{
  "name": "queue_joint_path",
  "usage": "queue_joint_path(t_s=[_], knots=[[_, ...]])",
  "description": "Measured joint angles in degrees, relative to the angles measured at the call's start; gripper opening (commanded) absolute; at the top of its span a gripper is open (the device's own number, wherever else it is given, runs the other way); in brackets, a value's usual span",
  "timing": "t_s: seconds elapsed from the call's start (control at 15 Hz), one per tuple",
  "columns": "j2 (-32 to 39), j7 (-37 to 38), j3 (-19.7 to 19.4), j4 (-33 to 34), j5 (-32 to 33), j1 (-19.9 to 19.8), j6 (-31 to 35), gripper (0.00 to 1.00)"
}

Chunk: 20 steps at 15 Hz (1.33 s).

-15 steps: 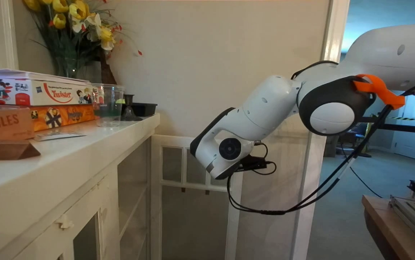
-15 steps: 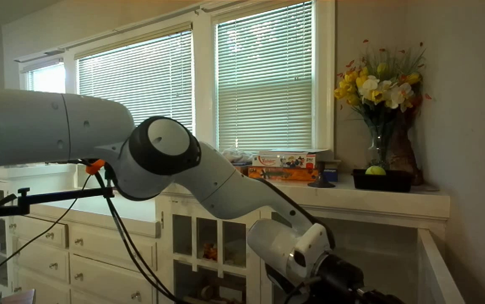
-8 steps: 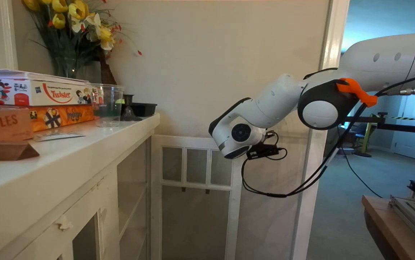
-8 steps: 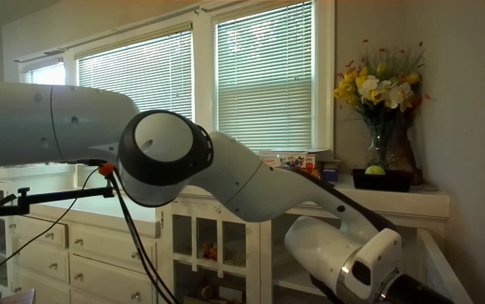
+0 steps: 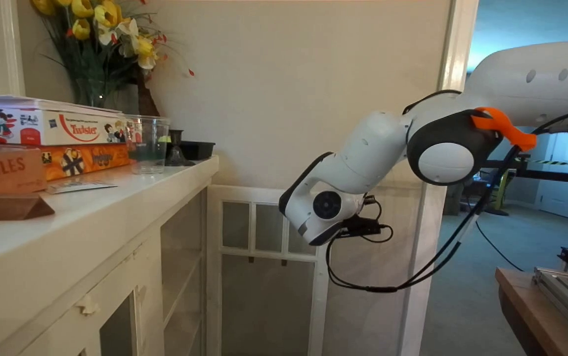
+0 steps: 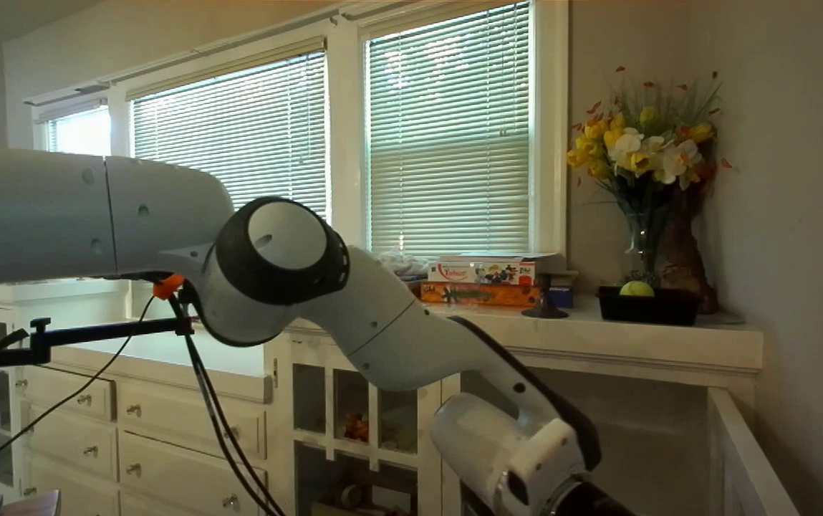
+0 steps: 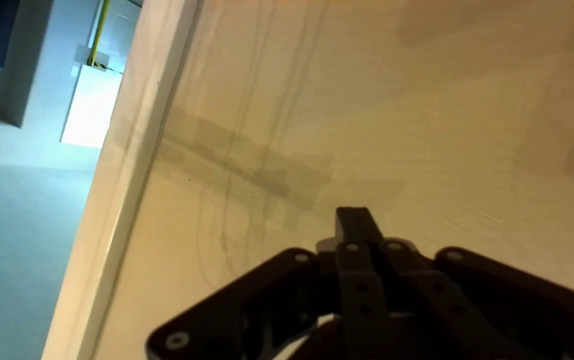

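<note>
Gripper [image 7: 359, 222], jaws together, base cropped — gap to wall [image 7: 441, 125] unclear.

The gripper [image 7: 359, 223] is presenting a matt finish, the arm casing [image 5: 370, 151] smooth plastic, and the countertop [image 5: 103, 201] a glossy painted surface.

The white paned cabinet door [image 5: 268, 254] stands upright, swung open at the end of the white built-in cabinet [image 5: 150, 257], jutting out from its front just below its top; three small panes sit above one tall pane.
</note>
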State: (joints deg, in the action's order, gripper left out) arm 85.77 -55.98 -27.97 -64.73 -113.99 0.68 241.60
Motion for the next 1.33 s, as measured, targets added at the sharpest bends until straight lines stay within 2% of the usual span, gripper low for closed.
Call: queue_joint_path(t_s=[0.2,0.47,0.6,0.73,1.07,1.33], knots=[[0.3,7.2,-1.2,-8.0,1.3,9.6,0.0,0.0],[0.0,10.0,3.2,-9.2,12.4,16.4,-0.3,0.0],[-1.2,11.6,7.3,-9.2,21.5,16.2,-0.3,0.0],[-3.0,11.6,12.2,-9.2,26.7,14.5,-0.3,0.0],[-9.4,9.4,22.6,-12.3,31.9,9.0,-3.1,0.0],[-16.5,4.9,25.4,-20.8,34.1,5.7,-9.5,0.0]])
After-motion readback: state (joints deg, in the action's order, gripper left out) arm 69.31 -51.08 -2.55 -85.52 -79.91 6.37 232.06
